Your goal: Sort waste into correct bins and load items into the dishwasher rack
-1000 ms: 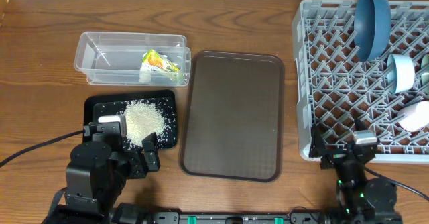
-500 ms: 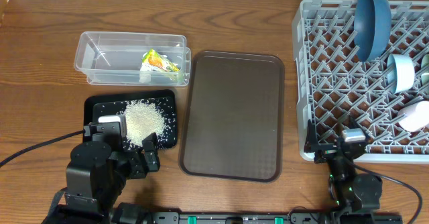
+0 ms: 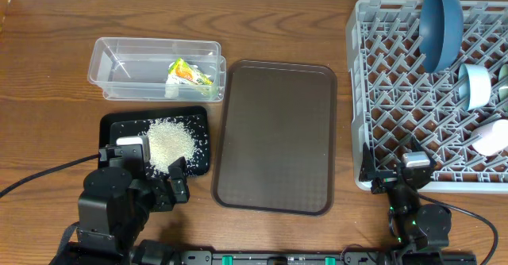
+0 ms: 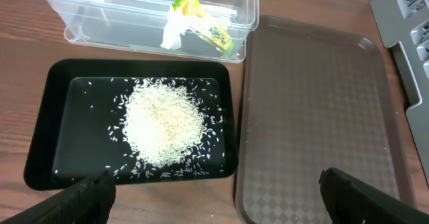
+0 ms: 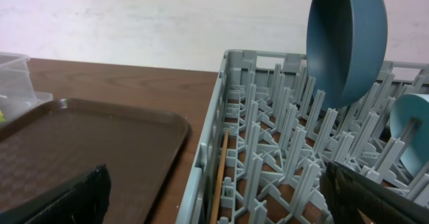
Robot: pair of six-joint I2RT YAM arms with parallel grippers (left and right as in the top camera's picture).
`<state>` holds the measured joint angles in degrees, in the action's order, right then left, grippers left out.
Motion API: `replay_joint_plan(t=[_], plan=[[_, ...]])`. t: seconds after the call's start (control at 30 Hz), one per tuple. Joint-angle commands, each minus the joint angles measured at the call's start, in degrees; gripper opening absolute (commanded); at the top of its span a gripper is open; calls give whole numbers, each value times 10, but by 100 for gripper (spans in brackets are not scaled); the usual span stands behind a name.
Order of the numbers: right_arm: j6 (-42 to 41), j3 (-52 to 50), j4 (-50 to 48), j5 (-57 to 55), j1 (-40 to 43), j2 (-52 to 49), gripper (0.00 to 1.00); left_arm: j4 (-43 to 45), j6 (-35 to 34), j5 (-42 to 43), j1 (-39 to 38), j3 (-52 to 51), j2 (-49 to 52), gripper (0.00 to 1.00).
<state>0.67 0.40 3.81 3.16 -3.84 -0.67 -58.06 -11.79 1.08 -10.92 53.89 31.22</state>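
The grey dishwasher rack [image 3: 397, 82] at the right holds the dark blue bowl [image 3: 440, 27] on edge, a light-blue-rimmed bowl [image 3: 476, 85] and a pale item at its right edge [image 3: 494, 138]. A thin wooden stick [image 5: 219, 177] lies inside the rack's left wall. The clear tub [image 3: 127, 63] holds the snack wrapper [image 3: 190, 74] and white tissue [image 4: 175, 31]. The black tray [image 3: 115, 130] holds loose rice [image 3: 171, 142]. My left gripper [image 4: 211, 200] is open and empty by the black tray's near edge. My right gripper [image 5: 218, 194] is open and empty at the rack's near left corner.
A large brown serving tray [image 3: 278, 134] lies between the bins and the rack. A pale wall stands behind the table in the right wrist view. Both arm bases sit at the table's front edge.
The right arm has moved down slightly. The left arm and all objects have stayed where they were.
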Motion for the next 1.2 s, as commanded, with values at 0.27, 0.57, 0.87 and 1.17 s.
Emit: replay_joint_plan(t=[0.27,0.57,0.87,1.17], plan=[[7,-1,3,-3,-8,4,99,1,1,-7,2,-2,-2,100],[7,-1,3,-3,-8,4,99,1,1,-7,2,-2,-2,100],[7,-1,3,-3,-8,4,99,-9,1,-7,3,-2,-4,100],[7,-1,3,-3,-8,4,99,54,21,-8,36,-103,-89,100]])
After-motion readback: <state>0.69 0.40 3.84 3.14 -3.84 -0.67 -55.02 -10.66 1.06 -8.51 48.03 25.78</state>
